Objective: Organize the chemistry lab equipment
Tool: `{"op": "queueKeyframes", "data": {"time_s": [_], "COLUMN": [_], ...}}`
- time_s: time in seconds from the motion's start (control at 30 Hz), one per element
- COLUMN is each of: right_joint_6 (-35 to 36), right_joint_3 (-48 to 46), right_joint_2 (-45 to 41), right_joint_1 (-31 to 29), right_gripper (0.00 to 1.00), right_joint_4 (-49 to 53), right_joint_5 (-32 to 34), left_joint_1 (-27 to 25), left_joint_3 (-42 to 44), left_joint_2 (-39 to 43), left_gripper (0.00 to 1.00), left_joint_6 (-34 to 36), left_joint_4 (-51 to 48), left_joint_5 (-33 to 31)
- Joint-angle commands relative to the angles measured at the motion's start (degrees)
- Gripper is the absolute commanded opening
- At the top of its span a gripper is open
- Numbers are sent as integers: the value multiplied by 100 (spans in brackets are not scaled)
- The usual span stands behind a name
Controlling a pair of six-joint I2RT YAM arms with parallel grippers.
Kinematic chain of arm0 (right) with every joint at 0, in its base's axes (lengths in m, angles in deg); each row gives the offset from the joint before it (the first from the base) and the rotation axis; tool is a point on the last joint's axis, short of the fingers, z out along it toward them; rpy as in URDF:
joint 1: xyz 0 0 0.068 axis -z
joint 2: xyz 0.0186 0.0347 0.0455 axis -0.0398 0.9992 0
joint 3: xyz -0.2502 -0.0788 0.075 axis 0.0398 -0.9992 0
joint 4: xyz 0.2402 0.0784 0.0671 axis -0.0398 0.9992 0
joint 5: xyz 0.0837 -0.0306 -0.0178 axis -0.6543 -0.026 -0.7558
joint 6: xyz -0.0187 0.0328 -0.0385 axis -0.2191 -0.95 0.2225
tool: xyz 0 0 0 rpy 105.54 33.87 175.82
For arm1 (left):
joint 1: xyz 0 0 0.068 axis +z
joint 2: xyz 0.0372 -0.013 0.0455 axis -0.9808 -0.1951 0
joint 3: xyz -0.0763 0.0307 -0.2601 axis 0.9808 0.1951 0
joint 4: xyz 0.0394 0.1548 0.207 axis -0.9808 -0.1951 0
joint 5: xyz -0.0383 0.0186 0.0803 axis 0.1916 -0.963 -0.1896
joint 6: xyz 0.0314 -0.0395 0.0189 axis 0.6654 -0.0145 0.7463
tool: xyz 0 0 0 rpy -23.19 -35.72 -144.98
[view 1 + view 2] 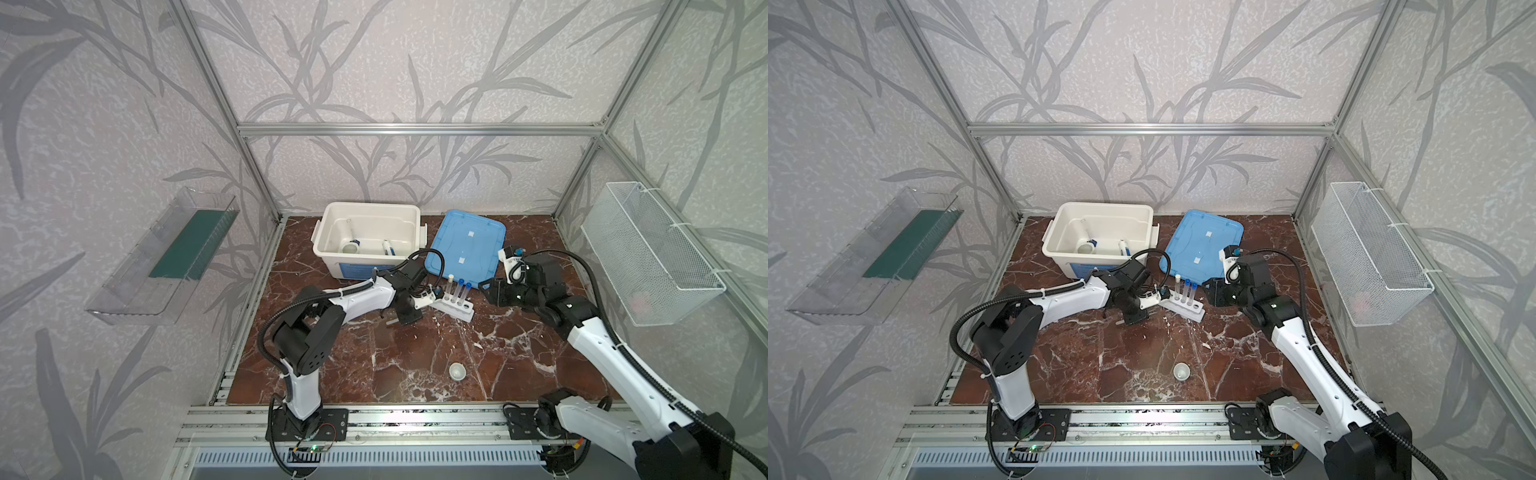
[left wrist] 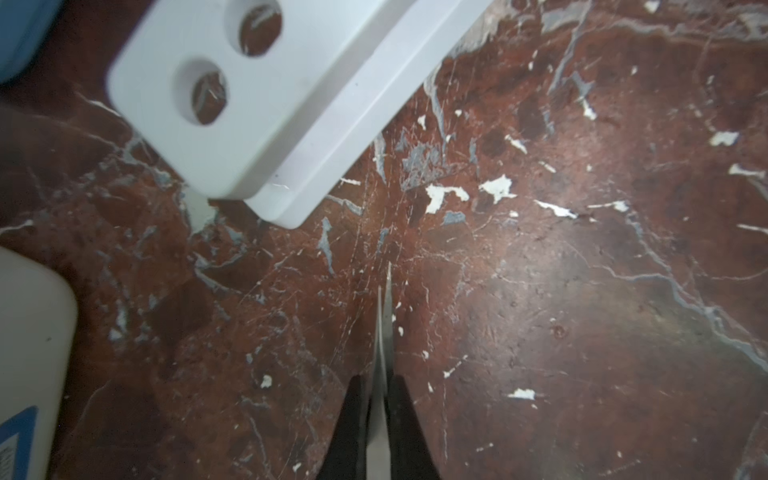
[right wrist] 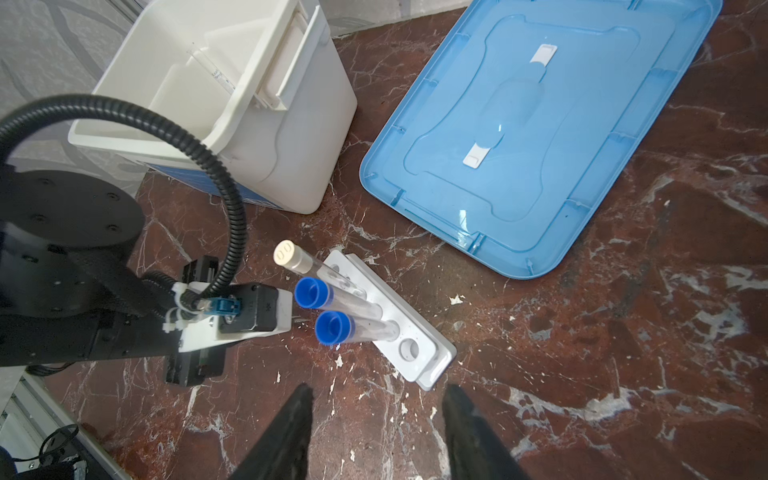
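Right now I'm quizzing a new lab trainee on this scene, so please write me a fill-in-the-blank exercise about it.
1. The white rack holds ___ capped test tubes.
2. The left gripper is shut on the metal ___.
3. The right gripper hovers by the rack, empty and ___.
4. One tube's cap is white; the other two are ___.
Missing words: three; tweezers; open; blue.

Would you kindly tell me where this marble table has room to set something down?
Free: the wide front stretch around the small white ceramic cup. Crowded: the middle, between the white plastic bin, blue plastic lid and white six-hole rack.
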Motion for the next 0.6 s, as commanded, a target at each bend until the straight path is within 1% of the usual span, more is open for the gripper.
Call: {"op": "queueKeyframes", "data": {"time_s": [0.0, 0.13, 0.3, 0.4, 0.57], "right_joint_6": [-43, -60, -101, -122, -175], "right_joint_3": [40, 71, 84, 68, 58], "right_joint_2": [-99, -100, -90, -108, -132], "right_joint_1": [18, 18, 18, 18, 19], "right_gripper": [51, 51, 51, 51, 51], "right_joint_4": [-63, -68, -105, -126, -182], "right_joint_5": [-80, -99, -152, -176, -224], "left_joint_1": [43, 83, 213, 392, 881], "left_joint_3": [69, 69, 98, -118, -624], "left_joint_2": [516, 988, 1685, 2012, 2273], "left_gripper": [6, 6, 6, 6, 8], "left_joint_6": [-76, -231, -396, -617, -980], "left_joint_4": [-218, -351, -262, -275, -348], "left_joint_5": [14, -95, -488, -770, -804]}}
